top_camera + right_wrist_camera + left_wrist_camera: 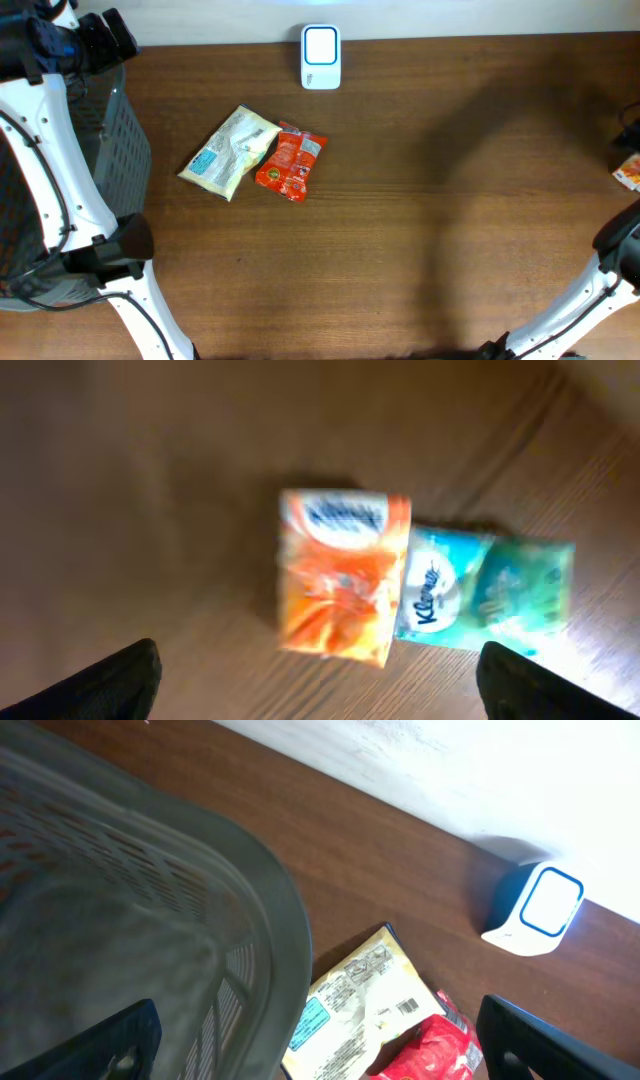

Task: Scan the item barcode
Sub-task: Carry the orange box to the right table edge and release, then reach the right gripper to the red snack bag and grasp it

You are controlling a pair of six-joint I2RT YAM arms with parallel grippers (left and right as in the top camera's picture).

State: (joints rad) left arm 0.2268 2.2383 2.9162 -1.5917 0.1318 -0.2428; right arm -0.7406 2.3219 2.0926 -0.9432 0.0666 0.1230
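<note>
A pale yellow plastic packet with a blue-and-white label is being seen lying flat on the brown wooden table, its right edge touching a red crinkled plastic packet; a barcode is being shown on the yellow packet's face in the left wrist view; neither packet is being gripped. A white box-shaped scanner with a blue-rimmed window is being seen at the table's far edge, apart from both packets. A grey mesh plastic basket is being seen at the table's left end, near the yellow packet; its contents cannot be told, the inside being blurred and partly hidden. The left gripper is being held above the basket's rim, angled towards the packets, its fingers spread wide with nothing between them; the right gripper is being held over the table's right end, fingers likewise wide apart and empty, above an orange tissue pack touching a teal tissue pack.
</note>
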